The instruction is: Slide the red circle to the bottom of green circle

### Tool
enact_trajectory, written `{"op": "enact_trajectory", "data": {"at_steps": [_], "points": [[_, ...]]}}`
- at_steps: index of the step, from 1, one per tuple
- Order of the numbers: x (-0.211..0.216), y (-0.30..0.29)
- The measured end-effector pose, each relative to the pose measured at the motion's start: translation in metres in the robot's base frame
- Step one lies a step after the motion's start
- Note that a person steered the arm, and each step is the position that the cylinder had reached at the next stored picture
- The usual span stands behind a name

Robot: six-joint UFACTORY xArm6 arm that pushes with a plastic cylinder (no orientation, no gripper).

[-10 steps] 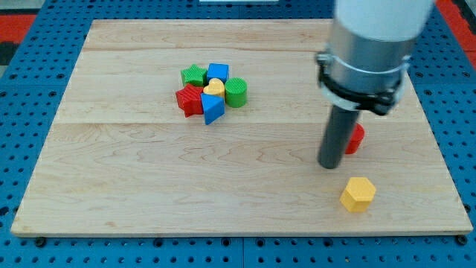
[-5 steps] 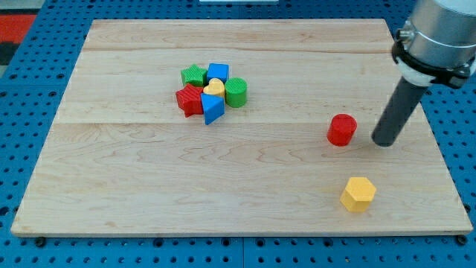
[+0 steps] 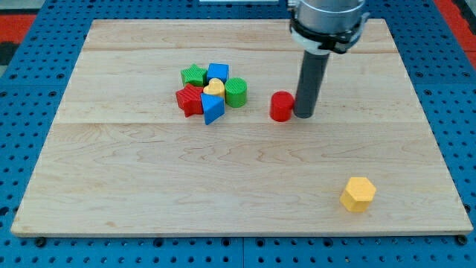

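Note:
The red circle [image 3: 281,106] stands on the wooden board right of a cluster of blocks. My tip [image 3: 304,115] touches the red circle's right side. The green circle [image 3: 236,92] is at the right end of the cluster, about a block's width left of and slightly above the red circle.
The cluster also holds a green star [image 3: 193,75], a blue cube [image 3: 218,72], a yellow heart [image 3: 213,88], a red star [image 3: 190,99] and a blue triangle [image 3: 213,109]. A yellow hexagon [image 3: 358,193] lies alone at the lower right of the board [image 3: 134,179].
My tip swung from the red circle's left to its right side, then pushed it left and up toward the cluster. The other blocks have not moved.

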State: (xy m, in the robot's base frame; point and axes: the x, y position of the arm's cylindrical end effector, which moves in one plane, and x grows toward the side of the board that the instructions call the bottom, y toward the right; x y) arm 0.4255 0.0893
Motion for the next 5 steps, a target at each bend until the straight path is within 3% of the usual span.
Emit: {"op": "enact_trajectory", "data": {"at_steps": [3,4,5], "points": [[-0.007,-0.065],[-0.007,-0.071],[-0.007,-0.034]]}}
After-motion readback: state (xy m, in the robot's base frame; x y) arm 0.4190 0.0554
